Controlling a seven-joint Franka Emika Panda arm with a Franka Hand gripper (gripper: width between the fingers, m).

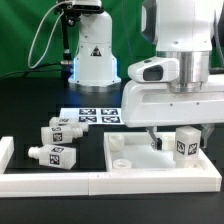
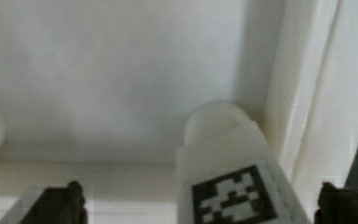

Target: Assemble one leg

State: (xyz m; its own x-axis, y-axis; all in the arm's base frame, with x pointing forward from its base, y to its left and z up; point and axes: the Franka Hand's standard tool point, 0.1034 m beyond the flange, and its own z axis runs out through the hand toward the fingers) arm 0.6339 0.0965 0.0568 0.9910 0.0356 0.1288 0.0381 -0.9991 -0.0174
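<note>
Chunky white leg (image 1: pixel 187 142) with a black-and-white tag, standing between my open claw's fingers (stub end away), on the white rimmed panel (image 1: pixel 128 155), three loose legs (image 1: pixel 55 142) on the worktop (image 1: pixel 30 100)

- A black table (image 1: pixel 30 105) is seen carrying all the parts.
- A large flat white square panel (image 1: pixel 135 158) with a raised rim is laid flat on it, toward the exterior view's right.
- The marker board (image 1: pixel 92 116) lies behind the panel.
- Three white tagged legs (image 1: pixel 60 132) (image 1: pixel 52 155) are laid on their sides at the exterior view's left.
- A low white wall (image 1: pixel 60 183) is set along the near edge, with a short piece (image 1: pixel 5 152) at the left end.
- A robot base (image 1: pixel 92 55) stands at the back.
</note>
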